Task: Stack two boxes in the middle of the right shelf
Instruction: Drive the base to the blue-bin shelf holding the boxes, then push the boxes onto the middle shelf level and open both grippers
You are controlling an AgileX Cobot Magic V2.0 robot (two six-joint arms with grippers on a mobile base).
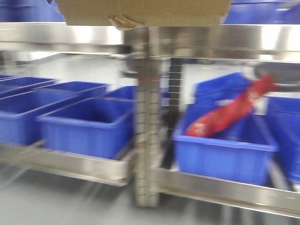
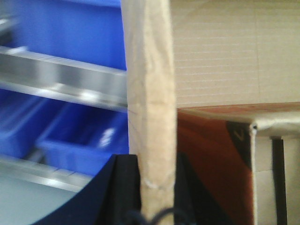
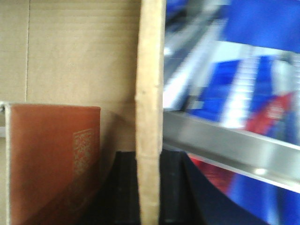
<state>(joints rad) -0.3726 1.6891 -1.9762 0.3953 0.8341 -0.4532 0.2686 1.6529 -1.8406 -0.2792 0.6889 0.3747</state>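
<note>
The shelf point(image 1: 253, 40) is faced; the box point(image 1: 140, 11) is held high before it, long axis along the lip, centred on the upright point(image 1: 147, 117), so the right bay lies rightward. One wall is pinched by the left gripper point(image 2: 152, 185), another by the right gripper point(image 3: 149, 187).

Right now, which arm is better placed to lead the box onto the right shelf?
Right, probably. The left claw and right claw each pinch a wall of the box, so both must carry, but the right claw's side faces the shelf lip and red packet.
</note>
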